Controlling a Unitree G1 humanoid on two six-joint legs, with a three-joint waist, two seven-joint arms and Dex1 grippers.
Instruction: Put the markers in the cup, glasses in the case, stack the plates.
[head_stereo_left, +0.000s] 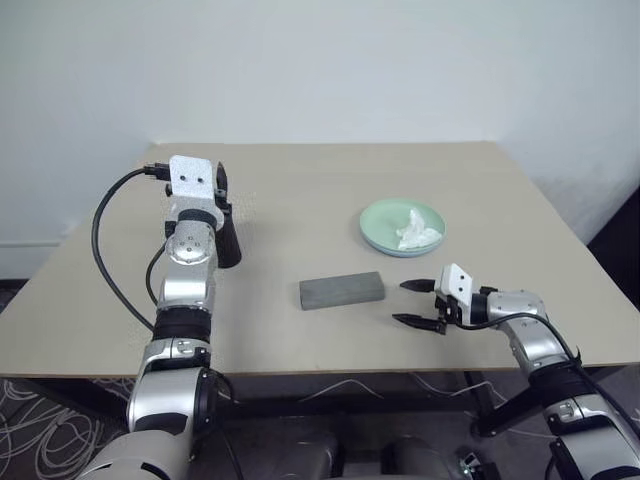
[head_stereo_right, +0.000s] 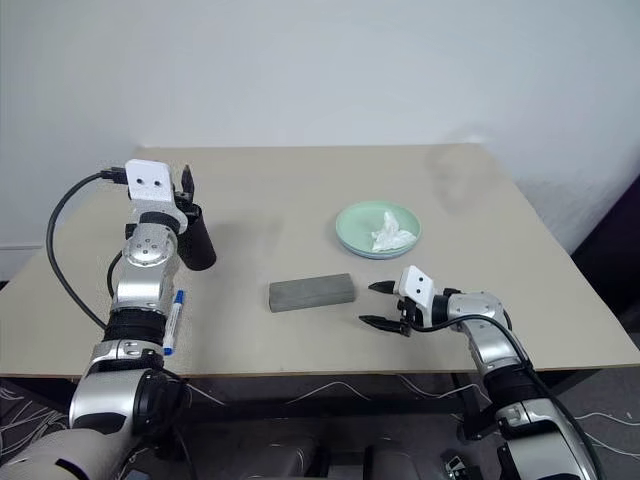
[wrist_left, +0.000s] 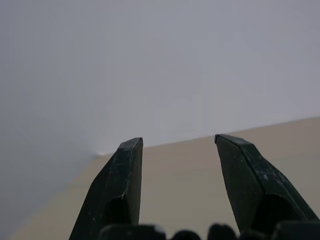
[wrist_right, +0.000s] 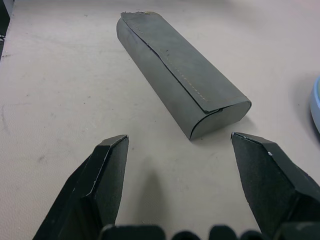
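At the near edge of the beige wooden table (head_stereo_right: 300, 330), the right gripper (head_stereo_right: 378, 305) hovered low with its two black fingers spread wide, holding nothing, aimed across at the grey rectangular case (head_stereo_right: 311, 292) lying closed in the middle of the tabletop. The right wrist view caught what the head views could not: the case's flap, its stitched seam, its rounded near end, and a sliver of light blue rim (wrist_right: 316, 107) at the frame's edge. Over on the left, a slim white marker with a blue cap (head_stereo_right: 174, 321) lay flat beside the left forearm in the right eye view; in the left eye view the arm covered that spot. Further back, the left gripper (head_stereo_left: 219, 181) was raised above the black tapered plastic cup (head_stereo_right: 199, 240), which stood upright just beside the wrist. Its wrist view showed the fingers (wrist_left: 122, 185) apart and empty, facing bare table and wall. Beyond the case sat the round mint green plate (head_stereo_left: 385, 222) with a crumpled white tissue (head_stereo_left: 416, 230) on it. Behind everything, a plain pale wall (head_stereo_left: 350, 70) closed off the room.
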